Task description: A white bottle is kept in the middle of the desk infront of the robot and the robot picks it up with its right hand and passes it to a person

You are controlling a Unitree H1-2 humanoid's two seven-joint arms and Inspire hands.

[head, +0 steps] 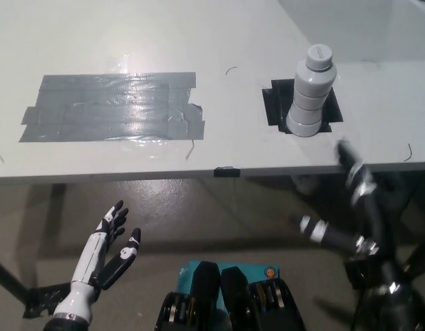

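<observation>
White bottle stands upright on a black tape square, on the desk and near its front edge. I use the bottle as my reference.

Handling, my estimate: rigid plastic, ribbed in stacked rings, capped; probably light, though I cannot see whether it is filled. The smooth surface may slip. It is tall over a modest base, so a sideways nudge could tip it. The best hold looks like a wrap around the middle rings, below the narrower neck, where the ridges give the fingers purchase.

My right hand is below and slightly right of the bottle, off the desk edge, well apart from it, fingers spread and holding nothing. My left hand rests far to the lower left of the bottle, also open and empty.

Surface: pale grey, matte, with some glare. A patch of grey tape strips lies well left of the bottle. Beneath the edge: brownish floor. No person in view.
</observation>
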